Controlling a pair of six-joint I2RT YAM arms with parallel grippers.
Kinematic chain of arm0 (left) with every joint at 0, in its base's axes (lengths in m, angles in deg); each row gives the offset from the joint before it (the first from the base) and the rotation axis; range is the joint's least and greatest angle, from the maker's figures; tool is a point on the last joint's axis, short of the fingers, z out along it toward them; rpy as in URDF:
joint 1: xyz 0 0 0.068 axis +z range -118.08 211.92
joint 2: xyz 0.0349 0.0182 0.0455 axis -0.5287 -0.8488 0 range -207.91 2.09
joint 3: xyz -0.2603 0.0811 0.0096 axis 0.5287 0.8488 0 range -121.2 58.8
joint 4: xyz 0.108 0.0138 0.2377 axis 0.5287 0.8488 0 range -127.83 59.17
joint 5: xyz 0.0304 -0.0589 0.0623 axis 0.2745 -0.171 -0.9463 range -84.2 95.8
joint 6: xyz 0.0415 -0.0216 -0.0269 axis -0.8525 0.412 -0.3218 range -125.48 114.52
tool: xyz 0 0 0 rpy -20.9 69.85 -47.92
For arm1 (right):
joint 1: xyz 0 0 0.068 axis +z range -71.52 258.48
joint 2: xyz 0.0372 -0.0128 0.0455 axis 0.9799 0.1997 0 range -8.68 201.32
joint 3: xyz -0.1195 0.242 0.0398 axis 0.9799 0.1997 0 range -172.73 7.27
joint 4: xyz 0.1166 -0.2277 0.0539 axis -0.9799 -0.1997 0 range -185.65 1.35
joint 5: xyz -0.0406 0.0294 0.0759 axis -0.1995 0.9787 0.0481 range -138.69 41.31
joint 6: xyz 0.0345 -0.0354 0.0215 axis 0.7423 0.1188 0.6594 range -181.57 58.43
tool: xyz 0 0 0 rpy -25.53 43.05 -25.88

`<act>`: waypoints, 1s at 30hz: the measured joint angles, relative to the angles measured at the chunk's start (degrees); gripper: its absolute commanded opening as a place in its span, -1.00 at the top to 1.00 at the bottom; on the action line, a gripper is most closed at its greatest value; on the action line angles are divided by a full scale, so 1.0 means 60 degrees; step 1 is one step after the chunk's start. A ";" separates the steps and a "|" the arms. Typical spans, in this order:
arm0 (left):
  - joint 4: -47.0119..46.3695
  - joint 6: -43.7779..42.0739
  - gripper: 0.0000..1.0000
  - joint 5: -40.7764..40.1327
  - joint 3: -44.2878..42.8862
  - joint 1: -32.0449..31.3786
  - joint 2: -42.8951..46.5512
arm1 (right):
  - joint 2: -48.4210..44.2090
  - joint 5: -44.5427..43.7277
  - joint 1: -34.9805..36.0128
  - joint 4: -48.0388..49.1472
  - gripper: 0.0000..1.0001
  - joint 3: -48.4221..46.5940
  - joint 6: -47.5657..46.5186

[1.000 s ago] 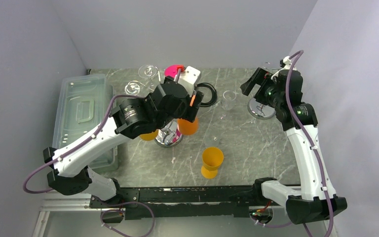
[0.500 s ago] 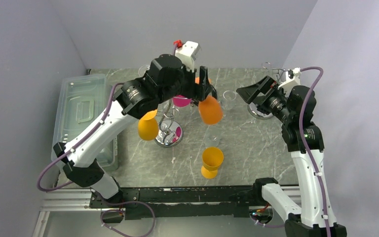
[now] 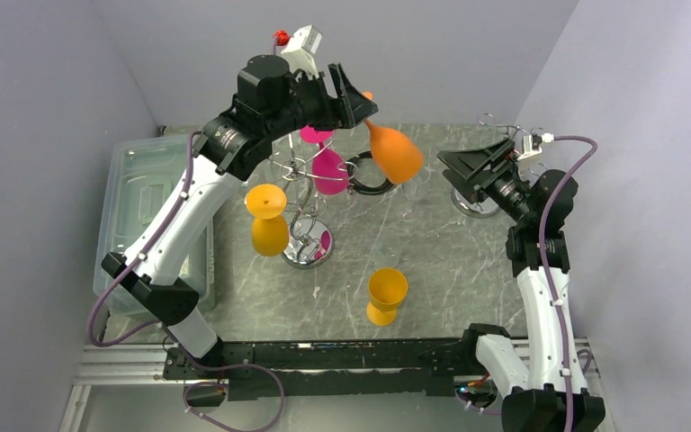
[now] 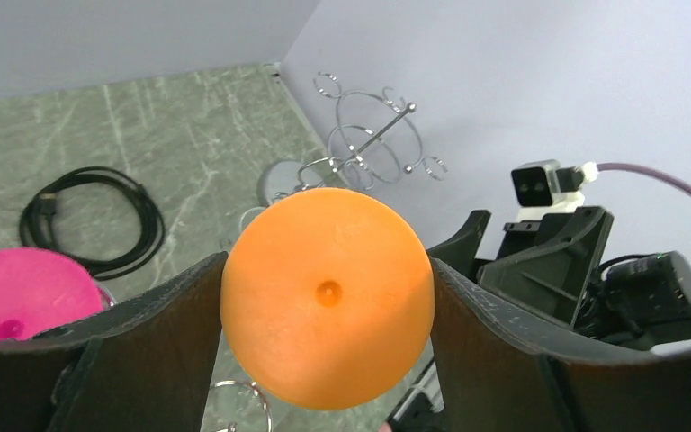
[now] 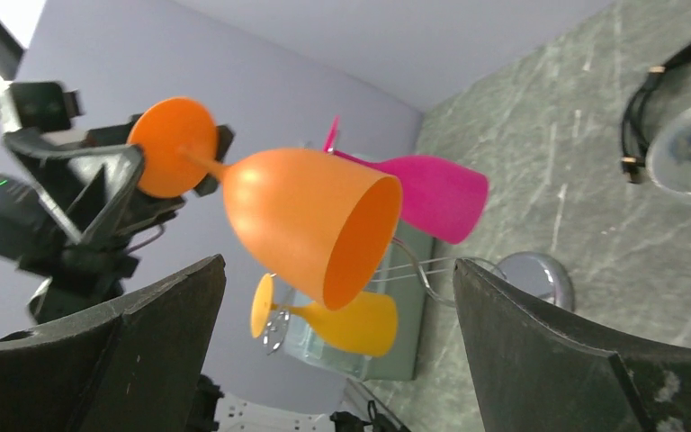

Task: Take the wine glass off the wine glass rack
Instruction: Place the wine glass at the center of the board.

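Wine glass [image 3: 394, 155]: orange, off the rack [image 3: 307, 245] and in the air, to the right of the rack's top and above the table [image 3: 468, 270]. Its long axis is tilted. The foot is the high end, toward the far left. The open mouth is the low end, pointing down and right at the right claw [image 3: 464, 167]. In the right wrist view the rim faces the camera.

Left claw [image 3: 356, 101]: clenched on the wine glass at the foot only. In the left wrist view the round disc sits between the two fingers [image 4: 144, 346], touching both at its edge. The stem and bowl hang clear beyond the claw.

Rack: upright on its disc base, left of the table's centre. One pink glass hangs from its arms with its bowl down. A second orange glass [image 3: 268, 225] hangs on its left side.

Right claw: released, fingers [image 5: 576, 360] wide apart with nothing between them. It is raised off the table, near the wine glass's mouth but apart from it.

Other items:
- A third orange glass [image 3: 386, 295] stands on the table near the front, well apart from the rack.
- A black cable [image 3: 371, 183] lies coiled behind the rack.
- A small wire stand [image 4: 373, 139] is at the far right corner.
- A clear lidded box [image 3: 148, 193] lies along the table's left edge.
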 measured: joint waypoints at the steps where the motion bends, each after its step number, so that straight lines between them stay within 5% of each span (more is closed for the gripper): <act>1: -0.0113 0.0189 -0.03 0.0208 0.0000 0.0138 -0.0062 | 0.0015 0.0091 0.0000 0.0357 -0.97 0.0076 0.0240; 17: -0.1960 0.2514 -0.01 0.2193 0.0379 0.1024 -0.0525 | 0.0860 -0.0135 0.1810 0.3122 -0.21 0.0157 0.1625; 24: -0.2379 0.3009 -0.03 0.2393 0.0943 0.1162 -0.0521 | 0.1045 -0.0608 0.2109 0.3938 0.35 0.0157 0.2033; 28: -0.2943 0.3544 -0.31 0.2539 0.1541 0.1268 -0.0415 | 0.1075 -0.0892 0.2182 0.4135 1.00 0.0157 0.2240; 30: -0.3096 0.3767 -0.57 0.2554 0.1800 0.1337 -0.0317 | 0.1115 -0.0918 0.2233 0.4288 1.00 0.0157 0.2310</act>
